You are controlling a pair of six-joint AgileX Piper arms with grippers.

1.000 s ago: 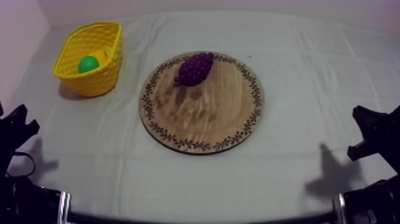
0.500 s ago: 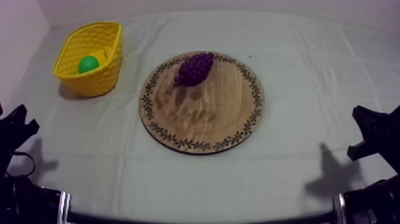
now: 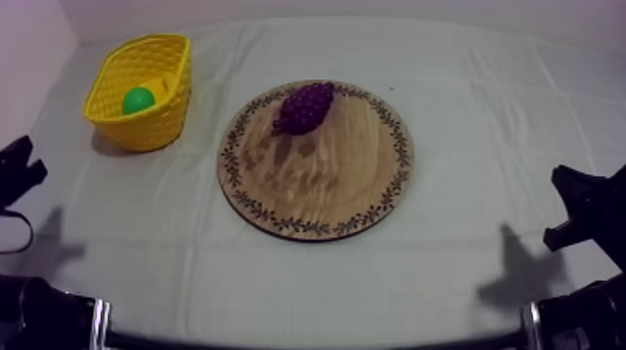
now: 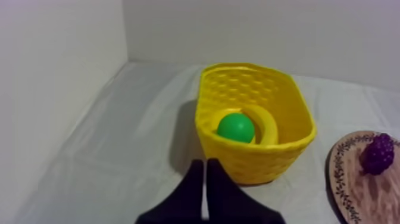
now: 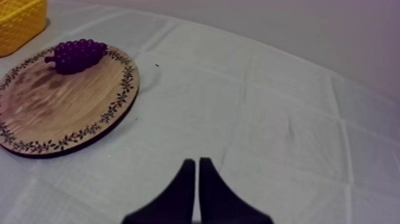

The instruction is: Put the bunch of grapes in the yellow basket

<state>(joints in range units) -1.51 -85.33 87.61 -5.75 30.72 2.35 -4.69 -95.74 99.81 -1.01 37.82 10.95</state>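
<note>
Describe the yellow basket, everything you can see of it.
The basket is bright yellow and looks like moulded plastic, with a woven lattice pattern on its walls. It is a rounded oblong, wider at the open rim than at the base. It stands upright on the cloth at the table's far left, apart from the wooden board. Inside lie a round green fruit and a banana curving beside it. The left pincer, shut, points at its near wall without touching.
</note>
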